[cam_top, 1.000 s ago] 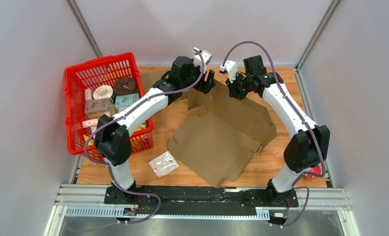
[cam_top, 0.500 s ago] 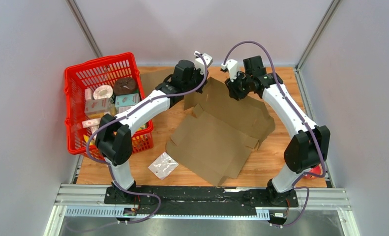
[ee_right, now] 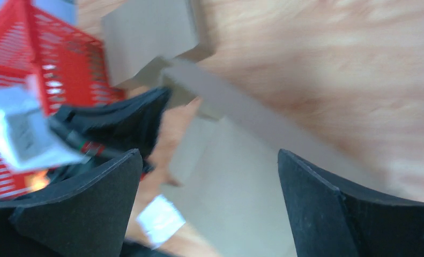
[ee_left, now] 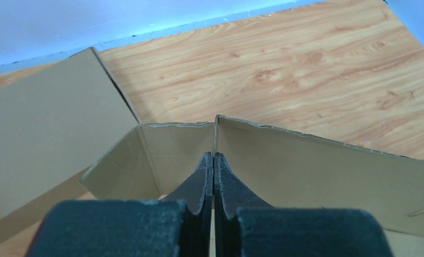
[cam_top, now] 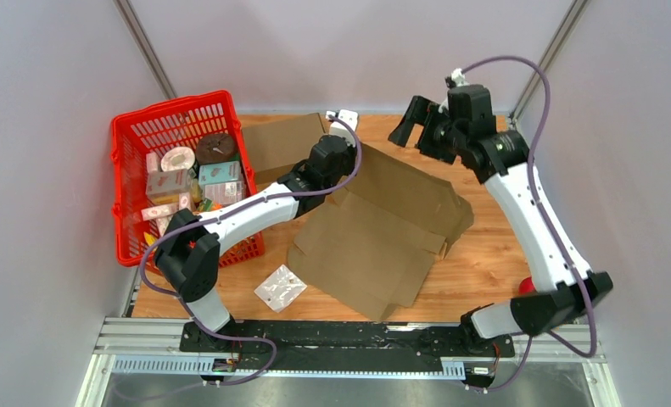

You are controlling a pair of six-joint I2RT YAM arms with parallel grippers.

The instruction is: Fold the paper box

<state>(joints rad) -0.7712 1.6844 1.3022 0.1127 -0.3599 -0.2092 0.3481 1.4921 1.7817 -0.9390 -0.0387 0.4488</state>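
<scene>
The flat brown cardboard box blank (cam_top: 383,225) lies spread across the middle of the wooden worktop (cam_top: 484,263), its far-left part standing up off the surface. The left tool (ee_left: 214,158) is clamped on the top edge of that raised part, fingers pressed together with cardboard panels spreading to either side. The right tool (ee_right: 208,155) hangs above the far end of the blank, clear of it, jaws spread wide with nothing between them. A red plastic mesh basket (cam_top: 175,103) stands just left of the blank.
</scene>
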